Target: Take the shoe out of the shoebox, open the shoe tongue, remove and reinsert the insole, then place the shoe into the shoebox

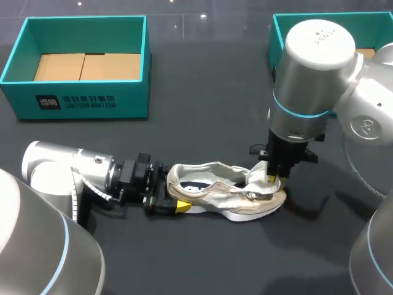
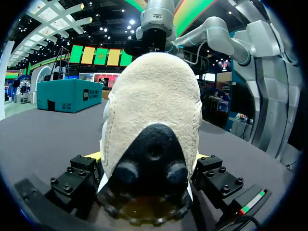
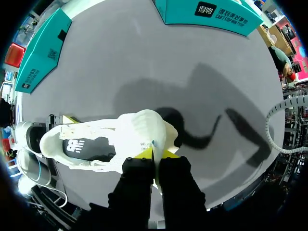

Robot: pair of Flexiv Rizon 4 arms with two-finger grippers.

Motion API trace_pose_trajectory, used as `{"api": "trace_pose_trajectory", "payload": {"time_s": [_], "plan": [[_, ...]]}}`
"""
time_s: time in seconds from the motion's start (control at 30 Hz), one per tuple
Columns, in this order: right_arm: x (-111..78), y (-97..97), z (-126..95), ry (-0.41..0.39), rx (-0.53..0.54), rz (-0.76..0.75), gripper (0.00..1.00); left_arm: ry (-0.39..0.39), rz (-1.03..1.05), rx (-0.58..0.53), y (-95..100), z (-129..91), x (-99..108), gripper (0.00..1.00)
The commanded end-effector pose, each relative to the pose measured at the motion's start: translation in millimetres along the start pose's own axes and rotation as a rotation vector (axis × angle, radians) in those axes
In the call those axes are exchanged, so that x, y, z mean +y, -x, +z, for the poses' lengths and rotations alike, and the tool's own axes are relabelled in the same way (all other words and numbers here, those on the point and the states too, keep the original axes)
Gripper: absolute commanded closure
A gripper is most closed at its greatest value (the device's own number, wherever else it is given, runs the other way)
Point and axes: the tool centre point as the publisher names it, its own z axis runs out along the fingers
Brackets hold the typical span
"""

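At left, left gripper (image 1: 171, 193) clamps the shoe (image 1: 227, 196) by its heel as anchor — right gripper (image 1: 274, 179) pinches the tongue (image 3: 144, 130), evidently to open it.

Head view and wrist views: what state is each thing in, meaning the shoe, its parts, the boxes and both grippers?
shoe: out of the box, sole down on the table
tongue: pulled up, pinched
insole: inside the shoe
left gripper: shut on the shoe's heel
right gripper: shut on the tongue
left shoebox: open, empty
right shoebox: open, inside mostly hidden
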Motion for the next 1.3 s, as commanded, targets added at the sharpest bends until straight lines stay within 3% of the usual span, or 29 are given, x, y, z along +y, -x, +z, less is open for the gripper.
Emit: {"api": "trace_pose_trajectory", "payload": {"time_s": [0.03, 0.17, 0.2, 0.27, 0.33, 0.7, 0.83, 1.3], "plan": [[-5.1, 11.7, 3.6, 0.005, 0.261, -0.004, 1.00, 0.002, -0.001, 0.000, 0.1, -1.7, 1.8, 1.00], [-5.6, 12.8, 6.9, -0.006, 0.250, -0.006, 1.00, 0.002, -0.001, 0.000, 0.1, -1.7, 1.8, 1.00], [-5.8, 13.2, 6.9, -0.010, 0.238, -0.001, 0.94, 0.002, -0.001, 0.000, 0.1, -1.7, 1.8, 1.00], [-6.6, 14.1, 6.0, -0.009, 0.225, 0.003, 0.67, 0.002, -0.001, 0.000, 0.1, -1.7, 1.8, 1.00], [-7.3, 15.2, 3.3, -0.005, 0.203, 0.009, 0.58, 0.002, -0.001, 0.000, 0.1, -1.7, 1.8, 1.00], [-5.8, 24.4, -9.2, 0.003, 0.118, 0.025, 0.50, 0.002, -0.001, 0.000, 0.1, -1.7, 1.8, 1.00], [-5.2, 27.0, -24.7, 0.027, 0.068, 0.024, 0.46, 0.002, -0.001, 0.000, 0.1, -1.7, 1.8, 1.00], [-4.4, 13.5, -80.1, 0.127, -0.043, -0.029, 0.46, 0.002, -0.001, 0.000, 0.1, -1.7, 1.8, 1.00]]}}
